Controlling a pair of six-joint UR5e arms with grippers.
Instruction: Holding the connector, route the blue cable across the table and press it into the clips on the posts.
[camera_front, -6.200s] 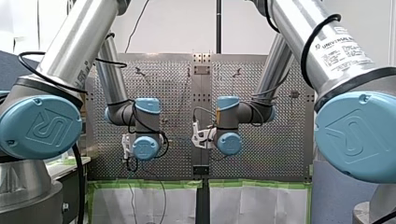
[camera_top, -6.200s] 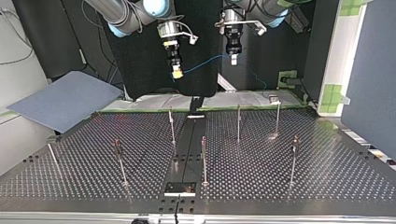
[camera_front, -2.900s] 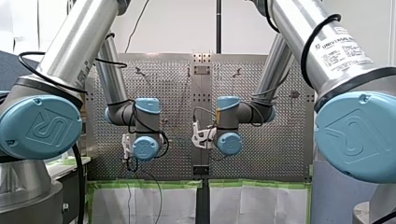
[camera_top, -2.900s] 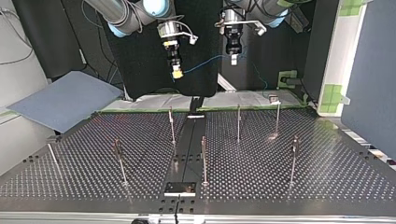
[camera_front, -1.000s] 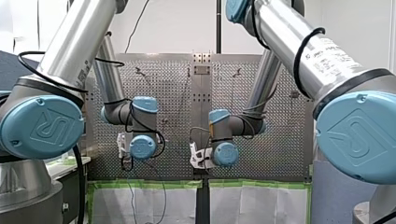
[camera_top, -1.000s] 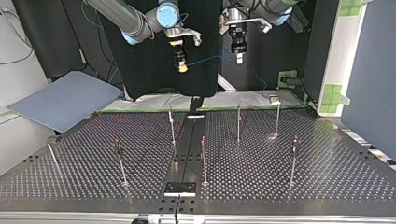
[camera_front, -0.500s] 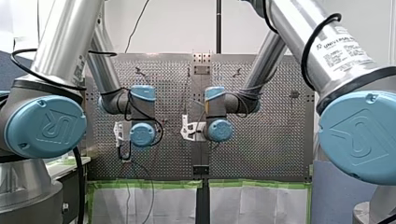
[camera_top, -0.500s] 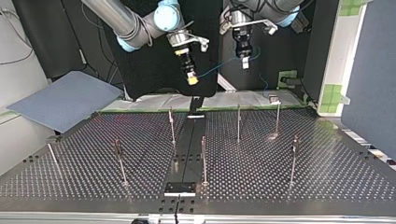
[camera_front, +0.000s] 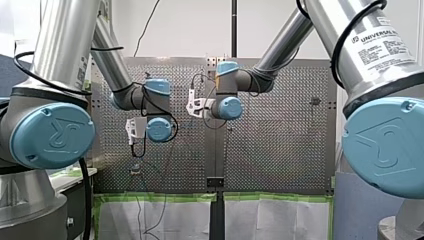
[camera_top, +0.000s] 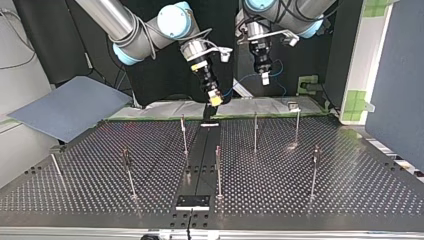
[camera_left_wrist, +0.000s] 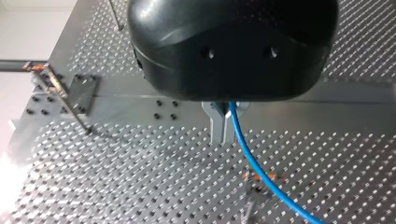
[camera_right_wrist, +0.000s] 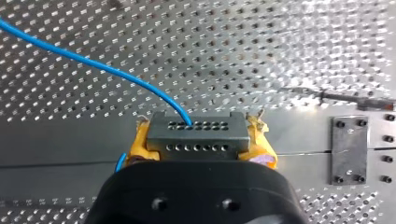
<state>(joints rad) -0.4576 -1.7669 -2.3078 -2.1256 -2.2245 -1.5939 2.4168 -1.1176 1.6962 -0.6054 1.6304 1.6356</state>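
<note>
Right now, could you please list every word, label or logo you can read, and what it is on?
"UNIVERSAL ROBOTS": on my right arm's silver tube, front view.
"UR" emblem: on the blue joint caps.
Finer print under the brand: too small to read.

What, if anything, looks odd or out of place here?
Nothing stands out. My right gripper holds the grey connector squarely, the blue cable runs unkinked to my left gripper, and the posts stand upright.
</note>
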